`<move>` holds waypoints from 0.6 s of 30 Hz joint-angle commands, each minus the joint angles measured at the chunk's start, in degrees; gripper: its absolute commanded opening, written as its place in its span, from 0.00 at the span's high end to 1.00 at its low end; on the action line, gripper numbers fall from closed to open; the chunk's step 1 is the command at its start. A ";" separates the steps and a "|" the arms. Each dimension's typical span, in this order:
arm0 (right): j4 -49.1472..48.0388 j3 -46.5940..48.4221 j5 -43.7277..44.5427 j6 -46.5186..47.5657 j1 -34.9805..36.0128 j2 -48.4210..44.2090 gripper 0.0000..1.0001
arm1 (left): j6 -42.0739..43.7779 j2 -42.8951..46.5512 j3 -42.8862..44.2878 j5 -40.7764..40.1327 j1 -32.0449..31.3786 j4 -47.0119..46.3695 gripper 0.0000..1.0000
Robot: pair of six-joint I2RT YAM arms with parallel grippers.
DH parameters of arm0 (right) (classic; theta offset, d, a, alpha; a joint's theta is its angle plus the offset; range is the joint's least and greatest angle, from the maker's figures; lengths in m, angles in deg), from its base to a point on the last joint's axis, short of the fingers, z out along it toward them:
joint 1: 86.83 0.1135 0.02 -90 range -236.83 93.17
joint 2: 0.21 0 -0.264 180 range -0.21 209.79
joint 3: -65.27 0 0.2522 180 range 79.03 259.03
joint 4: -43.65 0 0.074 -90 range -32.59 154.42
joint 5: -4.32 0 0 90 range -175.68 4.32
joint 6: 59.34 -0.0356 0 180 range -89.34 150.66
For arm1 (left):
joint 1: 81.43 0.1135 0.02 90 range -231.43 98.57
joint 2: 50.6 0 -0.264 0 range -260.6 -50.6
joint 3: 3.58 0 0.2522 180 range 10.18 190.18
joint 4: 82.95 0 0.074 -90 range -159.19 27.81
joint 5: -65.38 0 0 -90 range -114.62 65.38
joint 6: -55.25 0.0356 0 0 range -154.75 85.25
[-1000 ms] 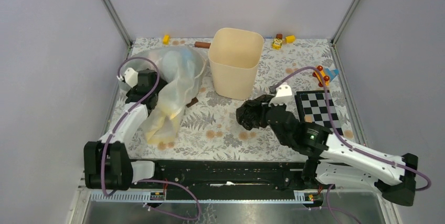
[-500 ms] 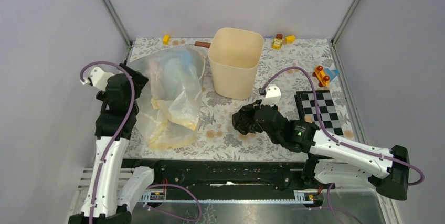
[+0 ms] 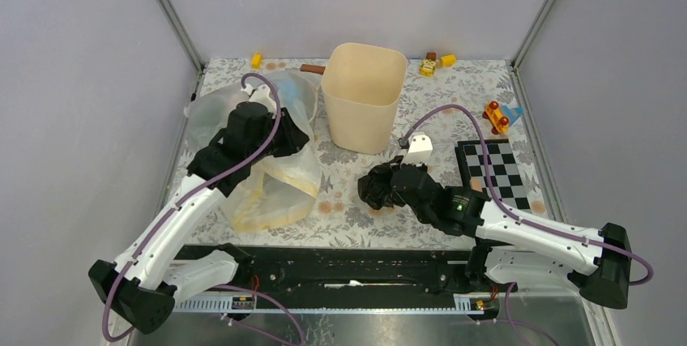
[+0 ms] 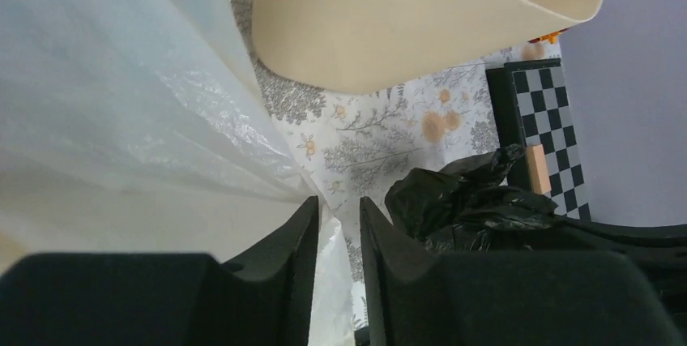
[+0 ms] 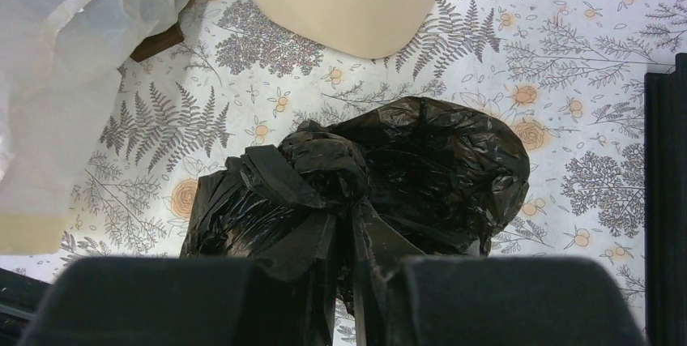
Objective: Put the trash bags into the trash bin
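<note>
Pickup step. Right hand (image 5: 344, 241) grips black trash bag (image 5: 429, 160) at its knot, near trash bin (image 3: 364, 95). Left hand (image 4: 336, 220) closes on translucent bag (image 4: 121, 119). Next, likely: lift above rim.

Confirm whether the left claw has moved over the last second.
Yes: seen from above, the left claw swung right toward the trash bin, and is now at the translucent bag.

The table (image 3: 332, 176) is overlooked from above and behind; close ahead of each wrist's fingers (image 4: 283, 273), black bag (image 5: 421, 160), bin (image 4: 421, 22) and whitish bag (image 4: 121, 119) are shared.
</note>
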 commanded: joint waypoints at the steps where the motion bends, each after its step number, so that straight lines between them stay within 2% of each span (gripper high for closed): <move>1: -1.52 -0.27 0.13 -1.35 0.02 0.11 0.85 | 1.43 -1.54 -1.20 -3.49 -1.77 -6.34 0.75; 6: -1.86 -1.01 0.15 -1.78 0.02 -0.22 0.85 | -0.56 -6.15 -7.75 -17.22 0.04 -13.89 0.88; 10: -1.93 -1.28 -0.21 -1.82 0.02 -0.94 0.85 | -2.44 -14.83 -9.51 -14.91 12.13 -17.51 0.99; 12: -2.00 -1.56 -0.25 -1.91 0.02 -1.60 0.85 | -6.10 -20.10 -8.40 -15.65 17.07 -16.26 1.00; 14: -1.96 -1.89 -0.24 -2.23 0.02 -2.04 0.85 | -9.85 -22.85 -8.57 -19.70 19.59 -16.84 0.97; 16: -1.91 -2.01 -0.27 -2.62 0.02 -1.98 0.85 | -12.60 -24.50 -10.53 -24.17 20.83 -20.62 0.96; 18: -1.95 -1.94 -0.59 -2.95 0.02 -1.63 0.84 | -14.27 -26.85 -11.56 -24.61 23.23 -23.13 0.94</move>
